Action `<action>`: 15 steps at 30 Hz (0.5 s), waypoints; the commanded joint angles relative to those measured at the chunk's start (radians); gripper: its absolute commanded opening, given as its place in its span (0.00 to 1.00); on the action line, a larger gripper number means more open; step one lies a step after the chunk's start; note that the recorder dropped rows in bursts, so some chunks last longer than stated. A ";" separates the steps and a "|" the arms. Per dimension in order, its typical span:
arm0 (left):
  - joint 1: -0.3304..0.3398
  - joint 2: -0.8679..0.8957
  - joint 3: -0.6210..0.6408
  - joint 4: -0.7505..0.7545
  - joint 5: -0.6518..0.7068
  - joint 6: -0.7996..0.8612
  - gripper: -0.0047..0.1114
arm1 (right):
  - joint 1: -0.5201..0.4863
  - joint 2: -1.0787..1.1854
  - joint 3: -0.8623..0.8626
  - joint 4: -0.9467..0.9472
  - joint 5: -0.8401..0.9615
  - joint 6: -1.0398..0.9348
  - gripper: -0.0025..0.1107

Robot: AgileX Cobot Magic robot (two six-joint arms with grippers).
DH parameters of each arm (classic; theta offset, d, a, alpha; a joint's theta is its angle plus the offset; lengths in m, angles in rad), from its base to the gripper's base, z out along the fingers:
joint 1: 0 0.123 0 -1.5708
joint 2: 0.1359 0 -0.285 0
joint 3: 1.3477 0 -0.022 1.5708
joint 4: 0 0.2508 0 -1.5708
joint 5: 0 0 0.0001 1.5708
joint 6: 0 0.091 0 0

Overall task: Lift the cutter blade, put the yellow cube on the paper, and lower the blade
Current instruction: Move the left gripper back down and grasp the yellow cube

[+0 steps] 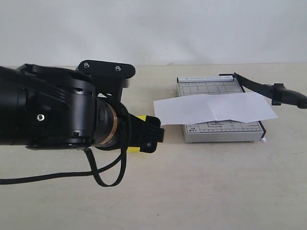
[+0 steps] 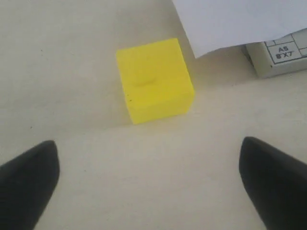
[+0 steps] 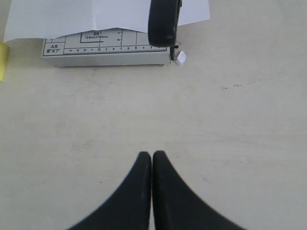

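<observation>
Yellow cube [image 2: 154, 80] sits on the table [image 2: 57, 57] just beside the paper [image 2: 235, 21], so the left pincer [image 2: 147, 142], wide open and empty, should slide down around it evenly before squeezing.

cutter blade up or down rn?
Up. The cutter blade slants away from the right edge of the board, its handle lifted above the paper.
</observation>
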 commanded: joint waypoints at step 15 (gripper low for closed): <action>-0.002 0.174 -0.058 0.316 -0.133 -0.283 0.99 | -0.001 -0.003 0.003 0.047 0.022 -0.025 0.03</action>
